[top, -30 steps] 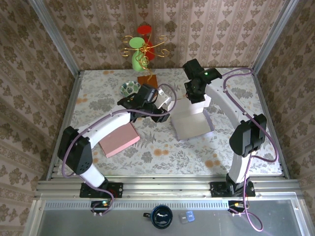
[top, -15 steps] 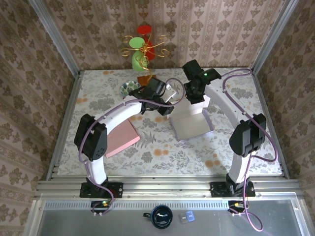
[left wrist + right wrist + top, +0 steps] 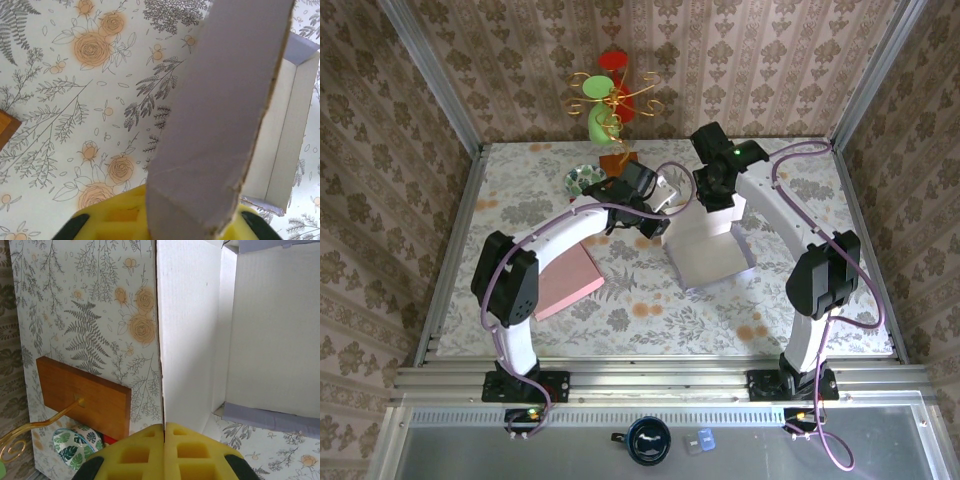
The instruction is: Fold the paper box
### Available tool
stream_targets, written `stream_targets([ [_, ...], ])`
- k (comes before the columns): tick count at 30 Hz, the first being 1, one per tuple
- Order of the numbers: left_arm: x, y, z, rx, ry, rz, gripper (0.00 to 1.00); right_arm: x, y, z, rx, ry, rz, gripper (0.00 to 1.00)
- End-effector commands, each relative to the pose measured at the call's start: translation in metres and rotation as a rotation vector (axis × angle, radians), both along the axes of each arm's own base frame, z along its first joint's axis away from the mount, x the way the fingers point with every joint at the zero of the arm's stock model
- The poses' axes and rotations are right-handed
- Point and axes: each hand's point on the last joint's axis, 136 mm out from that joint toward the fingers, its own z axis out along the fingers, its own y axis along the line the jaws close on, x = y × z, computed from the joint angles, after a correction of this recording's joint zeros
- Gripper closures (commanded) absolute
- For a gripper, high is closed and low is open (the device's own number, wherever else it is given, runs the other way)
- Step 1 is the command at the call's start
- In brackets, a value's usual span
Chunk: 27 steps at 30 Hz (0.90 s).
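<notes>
Left tool (image 3: 663, 206) has closed on the paper box (image 3: 710, 258) — lavender, half-erected.

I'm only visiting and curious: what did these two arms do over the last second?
The left arm swung toward the back of the table to the paper box, and the left fingers closed on its side flap. The right fingers kept pinching a wall of the box. The box and the pink pad hardly moved.

A paper box (image 3: 710, 258), pink pad (image 3: 563, 283), small dish (image 3: 582, 179) and wooden stand (image 3: 618, 161) are spread across a floral table (image 3: 650, 315).
</notes>
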Motion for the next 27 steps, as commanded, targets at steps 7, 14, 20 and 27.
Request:
stream_targets([
  [7, -0.007, 0.008, 0.015, -0.005, -0.011, -0.027, 1.0, 0.013, -0.006, 0.022, -0.072, -0.137, 0.12, 0.9],
  [14, -0.01, 0.021, 0.023, -0.017, -0.007, -0.078, 1.0, 0.028, -0.003, 0.064, -0.25, -0.386, 0.474, 0.6],
  [20, -0.016, 0.05, 0.031, 0.03, -0.033, -0.194, 1.0, 0.017, -0.001, 0.092, -0.351, -0.662, 0.97, 0.51],
  [27, -0.003, 0.089, 0.024, 0.115, -0.049, -0.213, 1.0, -0.025, -0.032, 0.054, -0.452, -0.679, 1.322, 0.51],
])
